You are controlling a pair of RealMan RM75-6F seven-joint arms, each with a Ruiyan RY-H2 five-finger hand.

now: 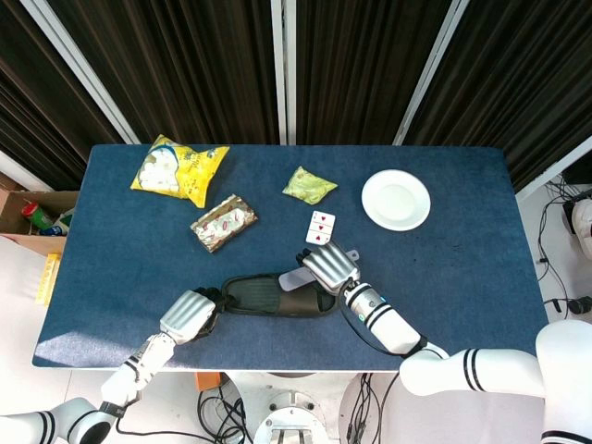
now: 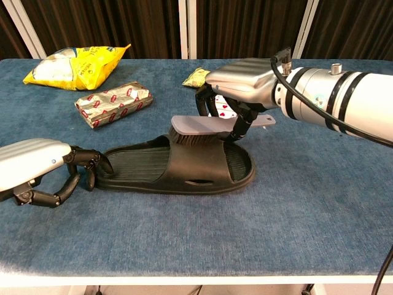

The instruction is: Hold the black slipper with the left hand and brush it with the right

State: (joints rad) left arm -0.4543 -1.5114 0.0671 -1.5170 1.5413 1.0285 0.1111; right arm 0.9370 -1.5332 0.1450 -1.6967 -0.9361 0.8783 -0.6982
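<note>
Right hand [image 2: 242, 86] is wrapped around the handle of the brush [image 2: 202, 128], fingers closed on it; the same grip is seen from above [image 1: 328, 268]. Brush bristles are pointed down and are set on the strap of the black slipper [image 2: 178, 165], near its upper edge. Brush back is held roughly level, with the handle tip sticking out past the hand toward the robot's right.

Left hand [image 2: 37, 169] is positioned at the heel end of the slipper, fingers curled. Fingertips [image 2: 92, 163] are seen touching the heel rim; whether the rim is actually pinched cannot be told from either view. In the head view the left hand [image 1: 188, 314] is seen butted against the slipper's [image 1: 273, 294] left end.

Slipper is laid flat, sole down, on the blue table [image 1: 462, 268] near the front edge, lengthwise left to right, toe toward the right hand.

Further back on the table: yellow snack bag [image 1: 178, 169], silver-and-red packet [image 1: 223, 222], small green packet [image 1: 309, 185], playing card [image 1: 320, 228], white plate [image 1: 396, 199]. All are well apart from the slipper, the card being nearest.
</note>
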